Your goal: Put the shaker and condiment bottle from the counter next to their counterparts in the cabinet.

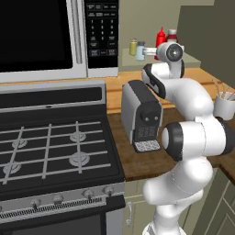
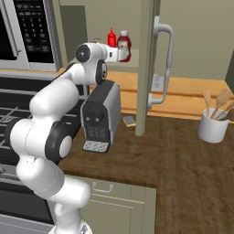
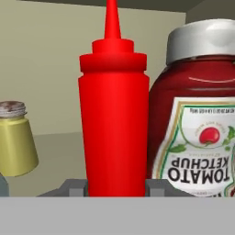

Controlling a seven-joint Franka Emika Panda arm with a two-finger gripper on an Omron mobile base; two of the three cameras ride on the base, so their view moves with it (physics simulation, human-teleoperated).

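The slim all-red condiment bottle (image 3: 114,114) stands upright on the cabinet shelf (image 1: 193,60), close beside the wide ketchup bottle (image 3: 197,128) with its white cap. My gripper (image 3: 114,188) is shut on the condiment bottle's lower body, one fingertip on each side. From the base views the gripper (image 1: 156,53) (image 2: 119,55) reaches into the cabinet, and the condiment bottle (image 1: 160,36) (image 2: 111,37) rises above it next to the ketchup bottle (image 1: 172,36) (image 2: 124,43). The pale blue shaker (image 1: 140,50) stands on the shelf beside the yellow shaker (image 1: 133,46) (image 3: 16,142).
The cabinet's olive door (image 2: 146,68) hangs open just right of my hand. A grey coffee machine (image 1: 142,114) (image 2: 100,114) sits on the wooden counter (image 2: 183,155) under my arm. A white utensil holder (image 2: 212,128) stands to the right; the stove (image 1: 50,147) and microwave (image 1: 46,36) are left.
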